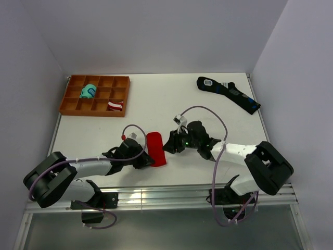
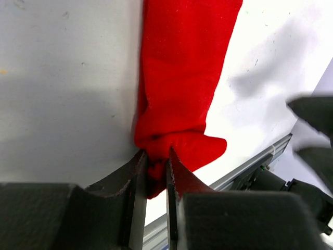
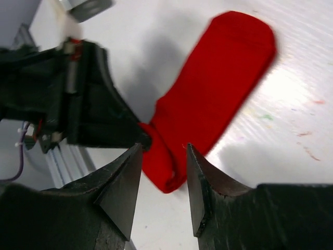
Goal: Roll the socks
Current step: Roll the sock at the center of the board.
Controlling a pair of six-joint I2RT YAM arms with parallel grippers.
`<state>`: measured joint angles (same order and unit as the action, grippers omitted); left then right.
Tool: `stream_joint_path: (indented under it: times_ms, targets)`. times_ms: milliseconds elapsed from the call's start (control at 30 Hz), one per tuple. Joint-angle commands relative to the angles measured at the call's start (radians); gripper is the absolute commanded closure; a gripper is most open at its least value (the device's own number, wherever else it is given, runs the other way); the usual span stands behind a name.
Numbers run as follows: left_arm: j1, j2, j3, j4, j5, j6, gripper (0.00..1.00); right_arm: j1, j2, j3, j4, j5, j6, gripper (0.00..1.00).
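Observation:
The red socks [image 1: 156, 148] lie as a narrow strip near the table's front edge, between the two arms. My left gripper [image 1: 147, 160] is shut on the socks' near end, which is folded over [image 2: 179, 146]; red cloth sits pinched between the fingers [image 2: 155, 169]. My right gripper [image 1: 169, 146] is open, just right of the strip. In the right wrist view the socks [image 3: 213, 99] run away from the fingers, and the folded near end [image 3: 164, 172] lies between the open fingertips without contact.
An orange compartment tray [image 1: 73, 107] at the back left holds a teal bundle [image 1: 87, 92] and a red-and-white striped bundle [image 1: 115, 105]. Long black socks with blue marks [image 1: 229, 94] lie at the back right. The table's metal front rail [image 1: 156, 195] is close in front of the socks.

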<state>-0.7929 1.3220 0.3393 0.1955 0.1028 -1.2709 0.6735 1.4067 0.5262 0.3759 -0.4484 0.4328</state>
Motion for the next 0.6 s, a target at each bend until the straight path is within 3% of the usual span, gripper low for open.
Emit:
stream_joint_path:
  times_ms: [0, 233, 567]
  targets:
    - [0.018, 0.075, -0.046, -0.265, 0.04, 0.091, 1.0, 0.053, -0.06, -0.057, 0.205, 0.019, -0.037, 0.53]
    - [0.061, 0.135, -0.01, -0.3, 0.132, 0.154, 1.0, 0.218, -0.058, -0.089, 0.27, 0.177, -0.072, 0.53]
    - [0.197, 0.163, 0.049, -0.476, 0.143, 0.312, 1.0, 0.296, -0.025, -0.18, 0.412, 0.258, -0.062, 0.53]
